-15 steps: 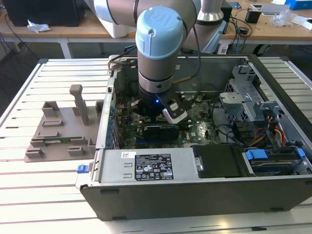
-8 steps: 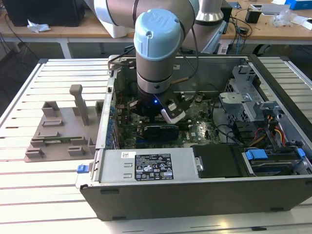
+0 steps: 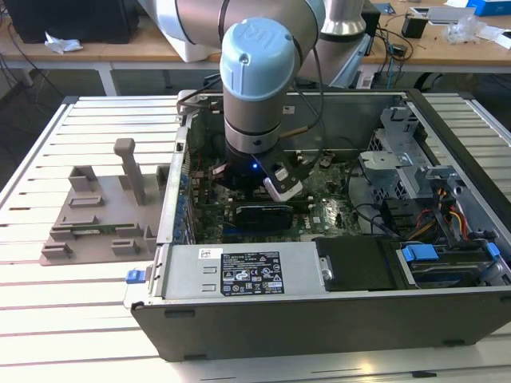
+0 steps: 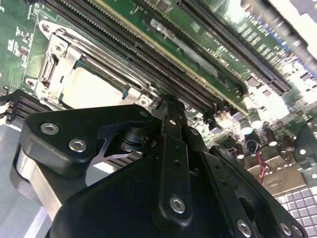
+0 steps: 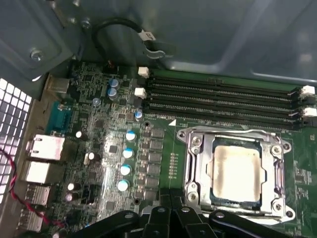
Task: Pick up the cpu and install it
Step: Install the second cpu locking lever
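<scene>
Clearly, the chip (image 5: 236, 168) already lay flat in its socket (image 5: 233, 171) on the green board (image 5: 99, 148), square inside the metal frame, so we judged this to be the seating step, or the moment just after release. To do it well, we thought the arm should stay straight above the socket and avoid any sideways drag, because the chip has to sit level with all four edges inside the frame and nothing tilted. In the exterior view the gripper (image 3: 257, 177) hung low inside the open computer case (image 3: 319, 319), over the board's middle, with the grey block (image 3: 96, 215) well apart on the table at that view's left. In the second wrist view the gripper's black links came together near the chip (image 4: 94, 89), but the fingertips were hidden, so we could not tell whether it was open or closed, nor whether it touched the chip.
</scene>
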Tool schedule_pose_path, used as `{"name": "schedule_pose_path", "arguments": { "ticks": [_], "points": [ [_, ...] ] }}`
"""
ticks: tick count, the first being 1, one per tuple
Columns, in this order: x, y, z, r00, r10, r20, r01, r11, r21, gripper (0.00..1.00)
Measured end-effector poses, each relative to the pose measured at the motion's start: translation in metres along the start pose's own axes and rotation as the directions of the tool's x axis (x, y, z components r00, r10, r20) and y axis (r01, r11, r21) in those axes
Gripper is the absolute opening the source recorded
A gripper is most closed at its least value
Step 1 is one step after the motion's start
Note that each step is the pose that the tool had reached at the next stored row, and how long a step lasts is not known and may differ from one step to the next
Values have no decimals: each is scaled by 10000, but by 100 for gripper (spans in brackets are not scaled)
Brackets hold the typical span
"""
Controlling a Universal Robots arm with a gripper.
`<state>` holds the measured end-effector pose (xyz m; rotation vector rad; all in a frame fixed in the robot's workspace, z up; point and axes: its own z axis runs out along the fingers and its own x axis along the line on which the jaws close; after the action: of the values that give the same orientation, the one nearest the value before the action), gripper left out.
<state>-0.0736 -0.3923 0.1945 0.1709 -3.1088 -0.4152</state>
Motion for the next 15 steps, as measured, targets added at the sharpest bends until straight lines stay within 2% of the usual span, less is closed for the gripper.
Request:
{"name": "schedule_pose_path", "arguments": {
  "ticks": [3,7,9,11,15],
  "points": [
    [2,-14,-10,10000,2,3,-2,10000,1,11],
    [-40,49,-67,10000,-1,-1,1,10000,3,11],
    [-168,136,-42,10000,2,0,-2,10000,2,11],
    [-250,177,-30,10000,1,-5,-1,10000,4,11],
    [-537,287,4,10000,8,-26,-8,10000,26,11]
  ]
}}
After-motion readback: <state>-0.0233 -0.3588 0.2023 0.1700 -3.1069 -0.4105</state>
